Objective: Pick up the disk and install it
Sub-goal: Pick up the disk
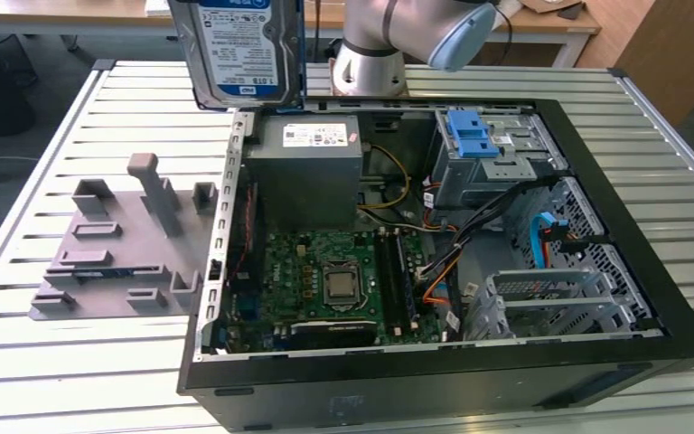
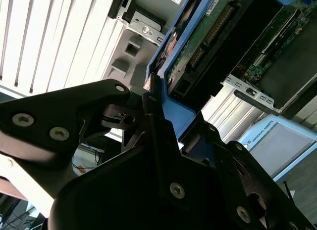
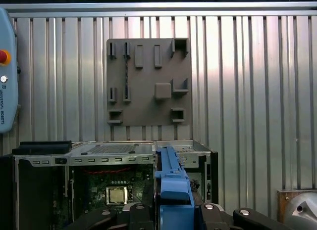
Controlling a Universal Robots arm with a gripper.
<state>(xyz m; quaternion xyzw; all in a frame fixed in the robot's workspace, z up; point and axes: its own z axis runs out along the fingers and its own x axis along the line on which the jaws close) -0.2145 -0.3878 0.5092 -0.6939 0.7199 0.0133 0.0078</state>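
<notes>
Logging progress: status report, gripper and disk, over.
Gripper shut on the disk. Disk aloft over open computer case, not installed. Cables beside drive cage.

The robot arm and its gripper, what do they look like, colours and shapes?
The arm is built from smooth silver-grey tubular segments, with a round light-blue cap on one joint in the exterior view. The gripper is matt black, made of flat angular linkage plates joined at pivots, with silver screw heads showing in the second wrist view.
</notes>
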